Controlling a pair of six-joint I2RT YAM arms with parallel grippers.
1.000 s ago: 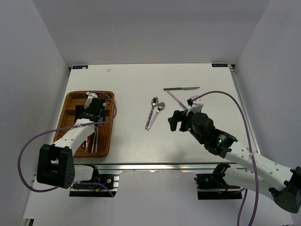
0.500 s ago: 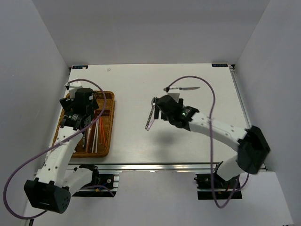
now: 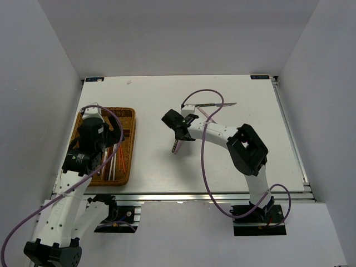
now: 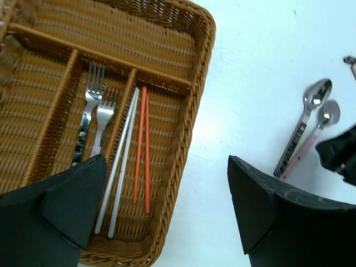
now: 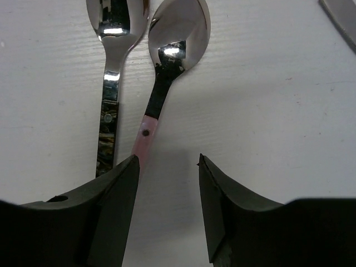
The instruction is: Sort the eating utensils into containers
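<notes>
Right gripper [image 5: 167,167] hung over the counter [image 5: 278,139], jaws closing, above the pink-handled spoon [image 5: 158,94] lying just beside the dark-handled spoon [image 5: 110,83]. Left gripper [image 4: 166,167], jaws released, stood above the wicker tray [image 4: 196,94], which held forks [image 4: 95,105] and chopsticks [image 4: 144,144].

From above, the right gripper [image 3: 181,129] covers the spoons [image 3: 174,147] but for both handle ends. Up close, their handles vanish behind its fingers [image 5: 111,211], and the knife [image 5: 340,14] is cut off at the corner.
</notes>
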